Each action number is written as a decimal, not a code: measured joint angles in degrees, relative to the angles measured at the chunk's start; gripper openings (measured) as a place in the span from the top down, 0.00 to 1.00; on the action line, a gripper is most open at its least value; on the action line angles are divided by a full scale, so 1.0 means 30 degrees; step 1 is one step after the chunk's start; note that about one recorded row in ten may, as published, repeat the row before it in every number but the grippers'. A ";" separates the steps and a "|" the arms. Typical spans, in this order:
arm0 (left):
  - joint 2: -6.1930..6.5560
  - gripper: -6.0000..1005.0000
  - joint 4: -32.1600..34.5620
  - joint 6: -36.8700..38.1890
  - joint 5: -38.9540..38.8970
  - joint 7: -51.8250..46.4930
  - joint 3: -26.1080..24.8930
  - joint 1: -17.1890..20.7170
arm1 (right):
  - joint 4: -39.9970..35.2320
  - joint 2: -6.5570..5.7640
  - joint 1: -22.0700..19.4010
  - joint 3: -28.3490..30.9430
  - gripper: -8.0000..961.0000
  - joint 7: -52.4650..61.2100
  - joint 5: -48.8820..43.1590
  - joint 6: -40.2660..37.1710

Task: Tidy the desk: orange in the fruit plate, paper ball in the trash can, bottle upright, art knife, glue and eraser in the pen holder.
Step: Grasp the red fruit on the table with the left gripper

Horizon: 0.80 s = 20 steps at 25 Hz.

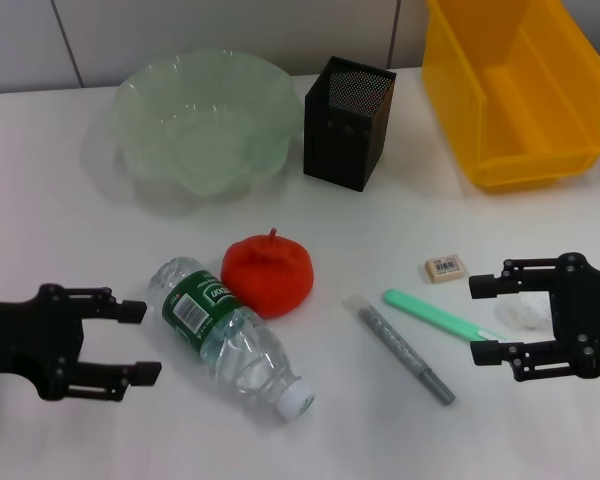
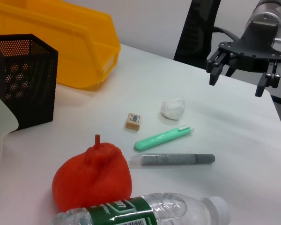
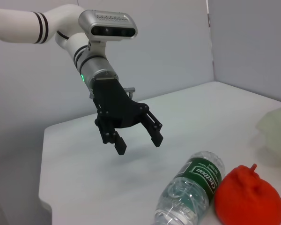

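Observation:
The orange (image 1: 268,275) sits mid-table beside the bottle (image 1: 230,335), which lies on its side. The eraser (image 1: 445,268), green art knife (image 1: 442,315) and grey glue stick (image 1: 400,350) lie to the right. The white paper ball (image 1: 525,315) lies well below the fingers of my right gripper (image 1: 478,320), which is open and hovers over it. My left gripper (image 1: 145,342) is open and empty, left of the bottle. The fruit plate (image 1: 205,125), pen holder (image 1: 347,122) and trash can (image 1: 520,90) stand at the back. The left wrist view shows the paper ball (image 2: 172,108) and eraser (image 2: 132,121).
The table's right edge (image 2: 271,101) runs close behind the right gripper (image 2: 236,84). A dark chair (image 2: 199,28) stands beyond that edge. The right wrist view shows the left gripper (image 3: 138,144) above bare table near the left edge.

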 joint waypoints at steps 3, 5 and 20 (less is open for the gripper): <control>-0.0102 0.22 0.0661 0.0033 -0.0021 -0.0689 -0.0434 0.0001 | -0.0006 -0.0042 -0.0107 0.0192 0.24 -0.0037 -0.0006 -0.0015; -0.0215 0.22 0.1500 0.0142 -0.0095 -0.1524 -0.0647 -0.0060 | -0.0001 -0.0119 -0.0242 0.0421 0.24 -0.0073 -0.0006 -0.0024; -0.0514 0.22 0.4464 -0.3977 -0.0832 -0.8907 0.6129 -0.3060 | 0.0081 -0.0106 -0.1047 0.1433 0.25 -0.0371 0.0005 -0.0063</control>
